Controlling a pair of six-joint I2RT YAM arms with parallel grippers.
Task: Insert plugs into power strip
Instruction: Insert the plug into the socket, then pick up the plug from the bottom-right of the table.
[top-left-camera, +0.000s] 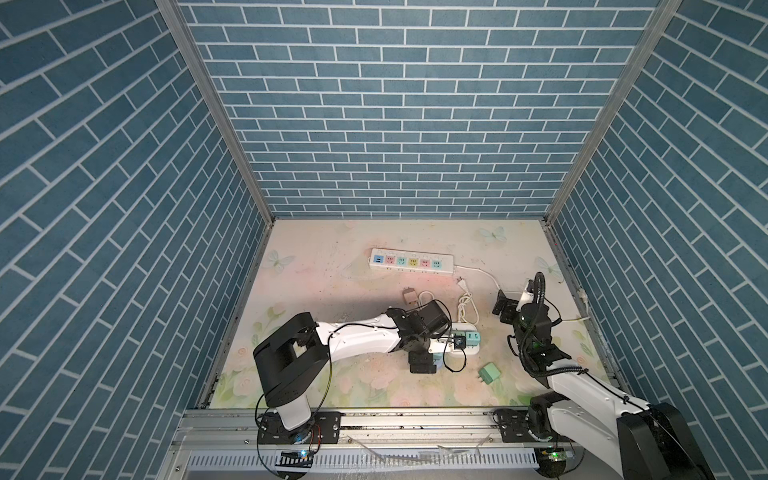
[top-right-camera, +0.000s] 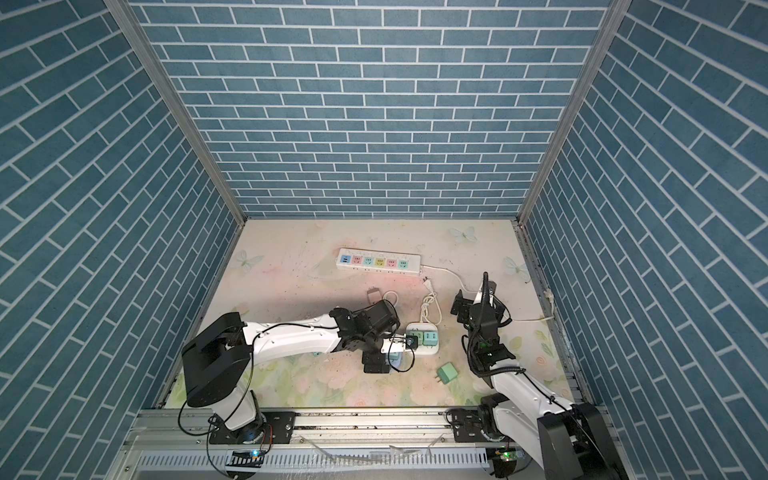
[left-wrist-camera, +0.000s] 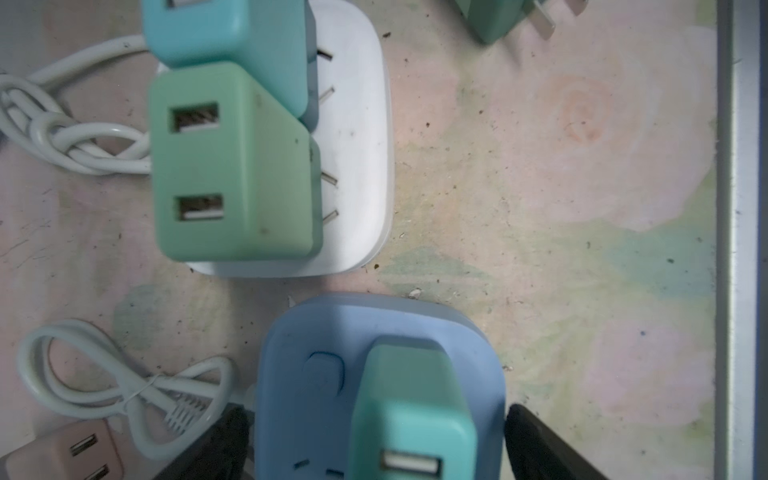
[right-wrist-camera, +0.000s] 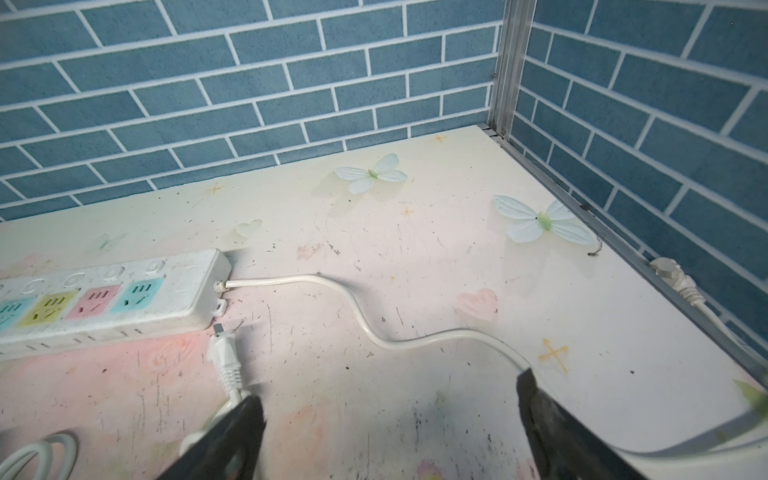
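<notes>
Loose green plug (top-left-camera: 490, 371): is lying on its side close to the near edge of the worktop (top-left-camera: 332, 291), right of the middle, with its prongs pointing toward the near edge and a little left. Nothing is touching it.
Small blue power strip (left-wrist-camera: 307, 374): is lying flat near the middle of the worktop.
Left gripper (left-wrist-camera: 376, 413): is reaching down over the blue strip with its jaws standing wide, one on each side of it, and is holding nothing. Whether the jaws are touching the strip's sides cannot be told.
Teal plug (left-wrist-camera: 411, 399): is standing upright on the blue strip's face with its USB port facing up and its prongs out of sight, clear of both jaws.
Small white power strip (left-wrist-camera: 357, 145): is lying just right of the blue one and a little farther back, a narrow gap apart.
Green plug (left-wrist-camera: 232, 166) and second teal plug (left-wrist-camera: 232, 29): are standing side by side on the white strip, touching each other, USB ports facing up.
Coiled white cord (top-left-camera: 467, 307): is lying just beyond the white strip.
Pinkish-tan plug (top-left-camera: 409, 296): is lying loose to the left of that coil, with its prongs pointing toward the far edge.
Right gripper (right-wrist-camera: 388, 386): is hovering over the right half of the worktop with its jaws spread wide, holding nothing and facing the far right corner.
Long white power strip (top-left-camera: 411, 262): is lying parallel to the far edge in the far half of the worktop, a row of coloured sockets facing up.
White cord plug (right-wrist-camera: 224, 353): is lying just beside the long strip's right end.
</notes>
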